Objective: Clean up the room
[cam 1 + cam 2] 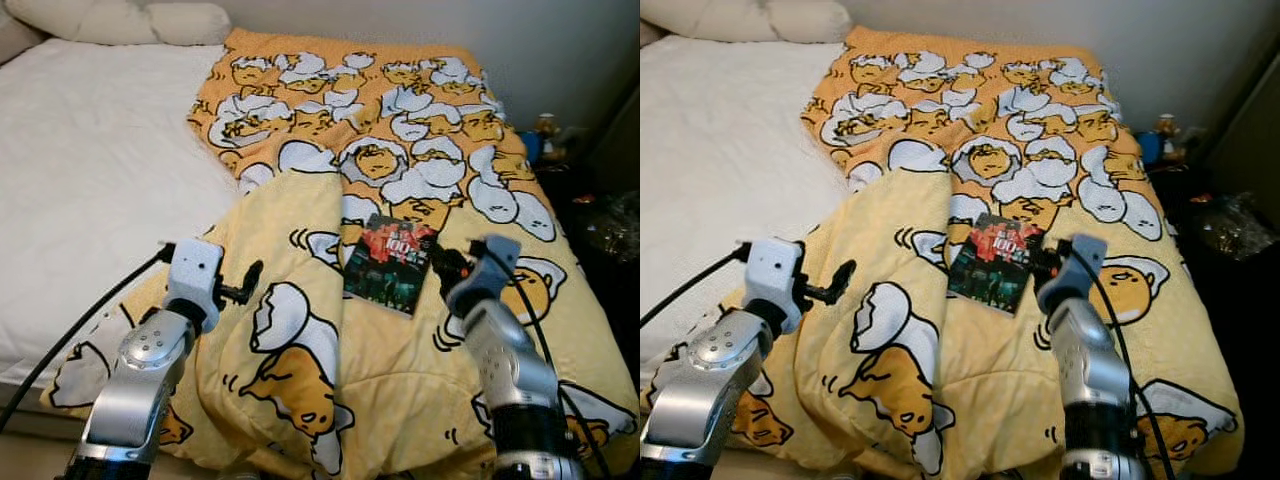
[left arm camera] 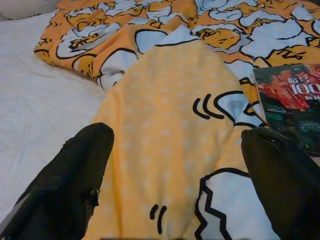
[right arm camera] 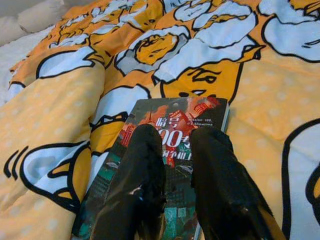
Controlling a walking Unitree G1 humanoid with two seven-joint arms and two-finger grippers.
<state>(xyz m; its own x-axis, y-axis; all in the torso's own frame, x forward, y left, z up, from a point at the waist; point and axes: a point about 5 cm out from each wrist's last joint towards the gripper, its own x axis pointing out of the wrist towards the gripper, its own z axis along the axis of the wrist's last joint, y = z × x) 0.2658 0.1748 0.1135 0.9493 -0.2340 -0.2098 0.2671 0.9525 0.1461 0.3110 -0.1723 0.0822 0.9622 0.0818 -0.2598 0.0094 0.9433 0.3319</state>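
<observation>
We look down at a bed (image 1: pixel 90 190), its left side bare white sheet (image 1: pixel 70 150), pillows (image 1: pixel 120 20) at the head. Our left gripper (image 1: pixel 245 285) hovers over the folded near edge of a yellow blanket (image 1: pixel 330 370), fingers spread wide, holding nothing. A book (image 1: pixel 388 262) lies flat on the blanket's middle. Our right gripper (image 3: pixel 177 175) is raised just to the right of the book, fingers nearly together with a narrow gap, gripping nothing we can see.

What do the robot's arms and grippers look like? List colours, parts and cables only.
Both arms are silver metal with round joints. Each wrist carries a pale grey block with a black cable trailing back. The left gripper and right gripper each have two long, matte black fingers.
</observation>
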